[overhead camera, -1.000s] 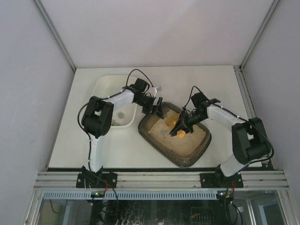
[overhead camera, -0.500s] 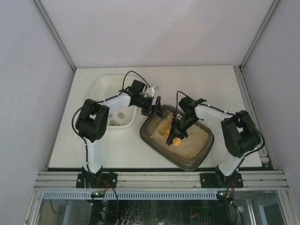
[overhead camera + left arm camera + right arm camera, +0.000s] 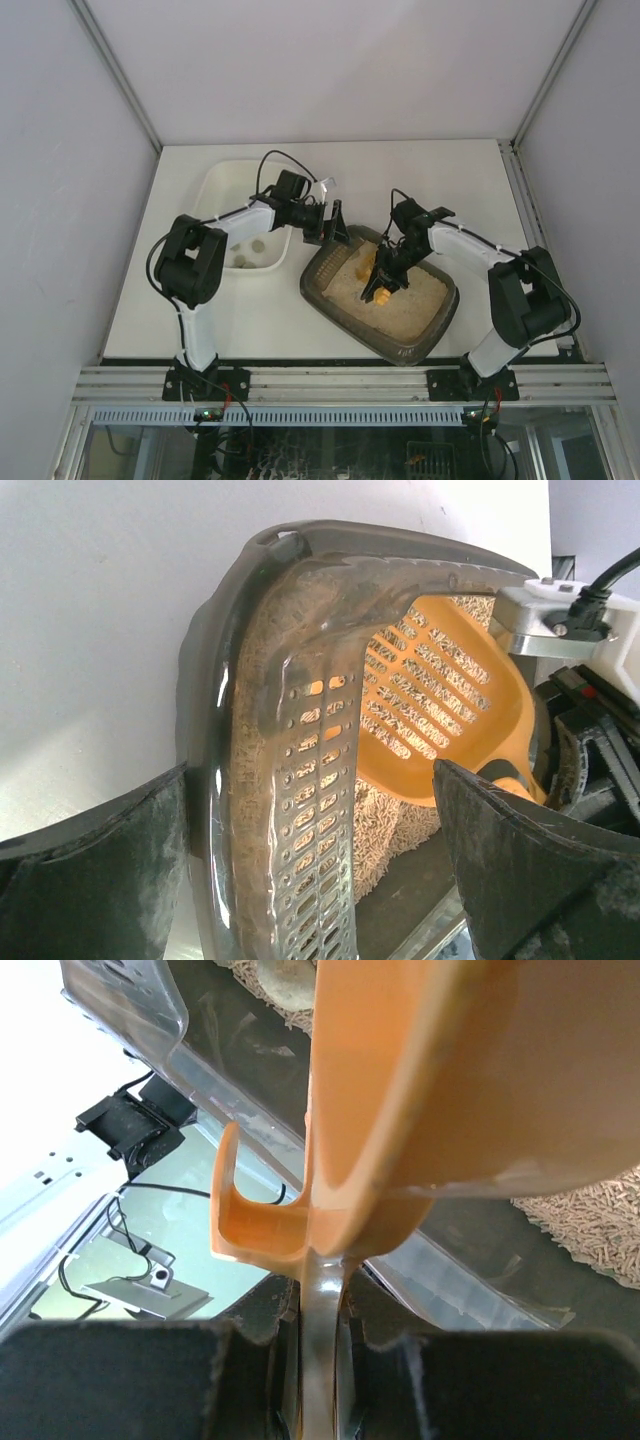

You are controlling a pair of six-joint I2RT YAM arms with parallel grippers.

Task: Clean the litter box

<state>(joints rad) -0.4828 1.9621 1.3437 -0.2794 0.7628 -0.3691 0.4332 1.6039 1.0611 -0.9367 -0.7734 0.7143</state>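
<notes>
The dark brown-olive litter box (image 3: 312, 290) sits at mid-table with tan litter (image 3: 400, 305) inside. My left gripper (image 3: 335, 228) is open at its far left corner, and its fingers straddle the rim (image 3: 215, 680) and slotted inner wall without closing on them. My right gripper (image 3: 388, 272) is shut on the handle of an orange slotted scoop (image 3: 368, 278), held low over the litter in the box's left half. The scoop's blade (image 3: 440, 700) shows in the left wrist view, its underside (image 3: 430, 1080) in the right wrist view above the right gripper (image 3: 320, 1330).
A white tray (image 3: 225, 185) stands just left of the litter box, with a few small clumps (image 3: 245, 260) in it. The cage's walls close in the table on the left, back and right. An aluminium rail (image 3: 340, 385) runs along the near edge.
My right gripper and the scoop moved left and nearer in the box, then back a little to the right. The litter box slid slightly right. My left arm's elbow swung left.
</notes>
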